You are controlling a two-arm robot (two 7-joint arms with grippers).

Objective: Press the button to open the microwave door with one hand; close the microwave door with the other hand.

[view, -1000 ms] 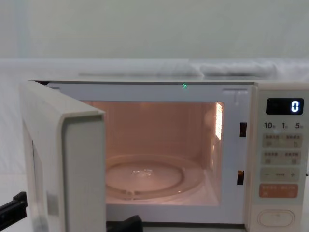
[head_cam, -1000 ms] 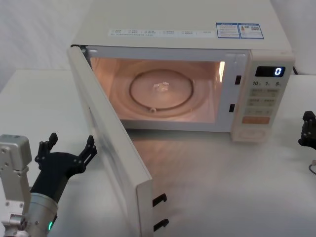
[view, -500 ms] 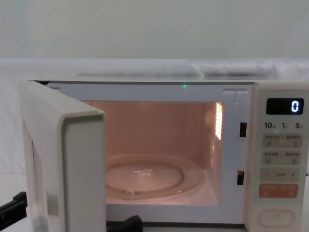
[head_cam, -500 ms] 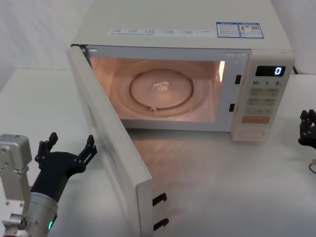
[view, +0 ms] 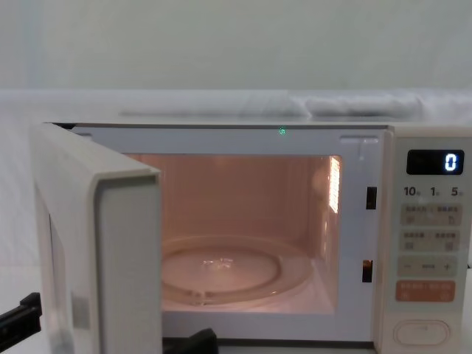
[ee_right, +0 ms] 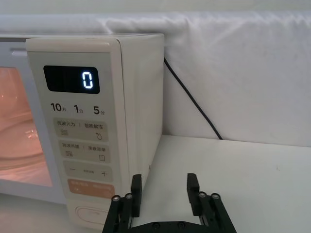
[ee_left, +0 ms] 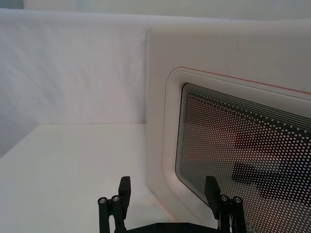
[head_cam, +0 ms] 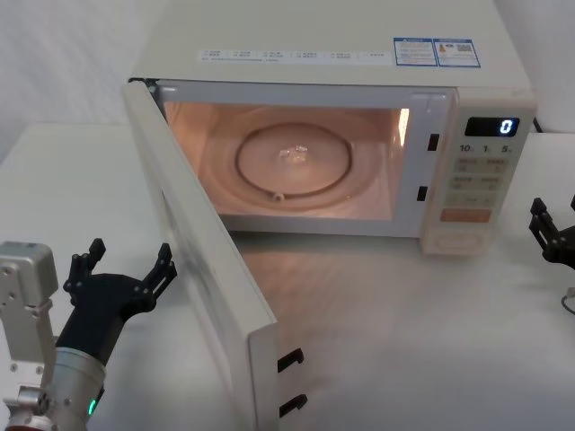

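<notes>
The microwave door point(head_cam: 193, 260) stands swung wide open, with the left gripper point(head_cam: 121, 272) low beside its outer face, fingers spread and empty. The right gripper point(head_cam: 557, 232) hovers over the surface right of the button point(head_cam: 460, 241), fingers parted, holding nothing.

Lit glass turntable point(head_cam: 292, 162); display point(ee_right: 72, 79) reads 0.

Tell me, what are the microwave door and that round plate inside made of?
The microwave door looks like smooth cream plastic with a faint sheen. Its window seems to be a dark sheet of perforated metal, judging by the fine grid of dots, probably behind a clear pane. The round plate looks like clear glass: it is see-through and catches glints from the oven lamp.
</notes>
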